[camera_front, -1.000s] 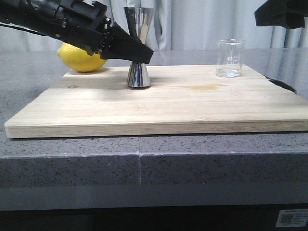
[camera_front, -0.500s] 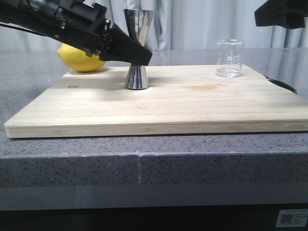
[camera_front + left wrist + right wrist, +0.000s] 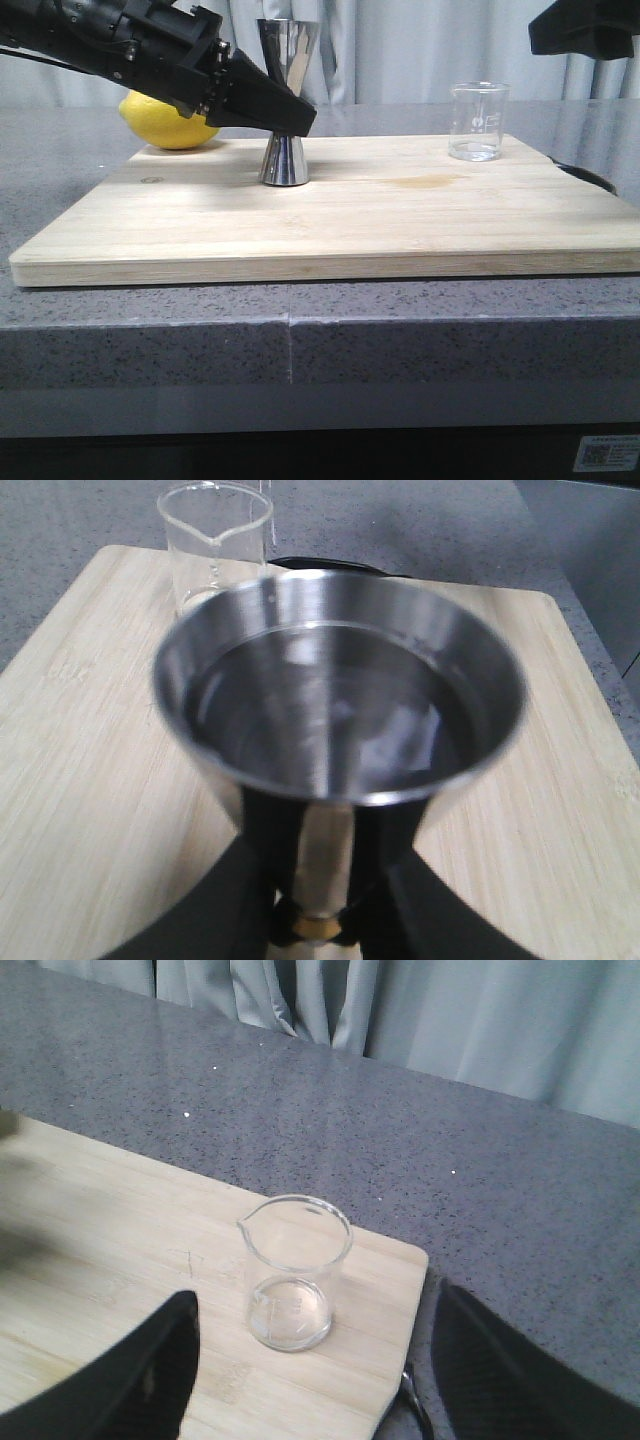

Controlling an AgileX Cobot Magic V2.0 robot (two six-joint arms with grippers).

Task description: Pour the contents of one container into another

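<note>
The steel jigger (image 3: 286, 105) is clamped at its narrow waist by the left gripper (image 3: 296, 113) and stands upright on the wooden board (image 3: 340, 215), just right of the lemon (image 3: 165, 125). The glass beaker (image 3: 479, 121) is set near the board's far right corner, well apart. The right gripper (image 3: 310, 1360) is held wide open up and to the right of the beaker, touching nothing.

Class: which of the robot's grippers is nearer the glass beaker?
Right. The right gripper hovers up and to the right of the beaker, fingers apart; the left gripper grips the steel jigger across the board.
</note>
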